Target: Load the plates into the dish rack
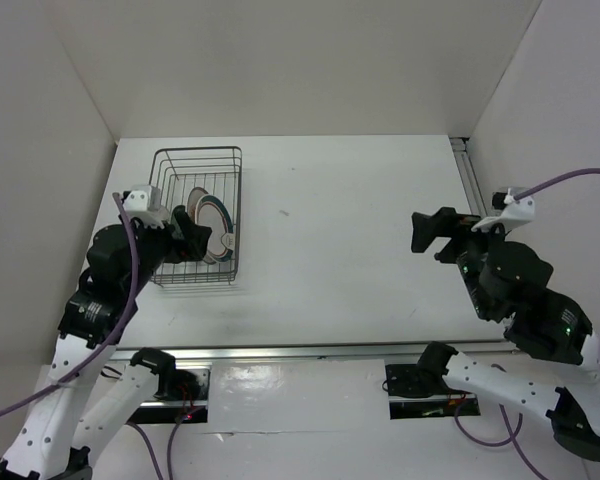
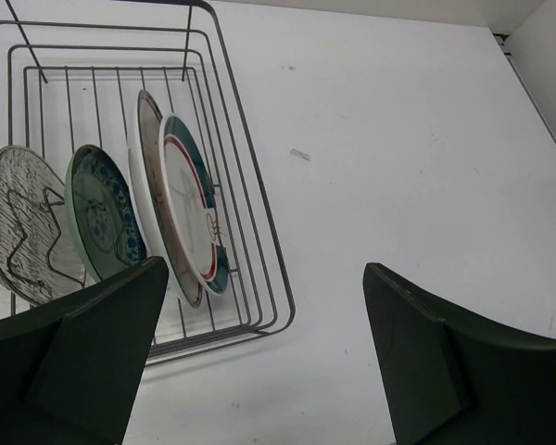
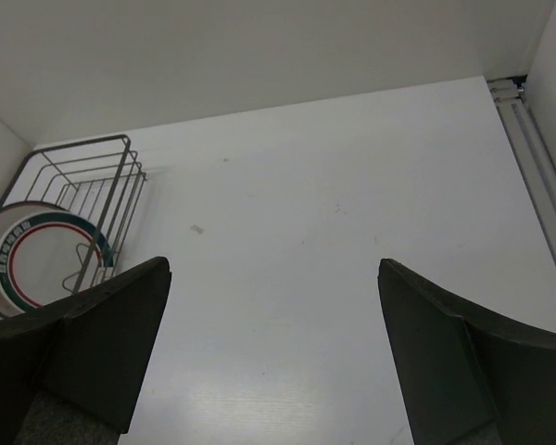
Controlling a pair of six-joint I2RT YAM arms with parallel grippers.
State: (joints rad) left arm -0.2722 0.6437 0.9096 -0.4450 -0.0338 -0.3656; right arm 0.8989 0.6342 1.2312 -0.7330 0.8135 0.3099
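The plates (image 2: 190, 209) are stood on edge in the dish rack (image 1: 198, 152), its long axis near-far, at left. The left gripper (image 2: 264, 269) and right gripper (image 3: 273, 264) are spread wide, nothing held.

A flat white surface (image 1: 360, 250), evenly lit, is boxed by plain white walls (image 1: 300, 60) behind and on both sides; a silver metal rail (image 1: 469, 180) lines its right edge
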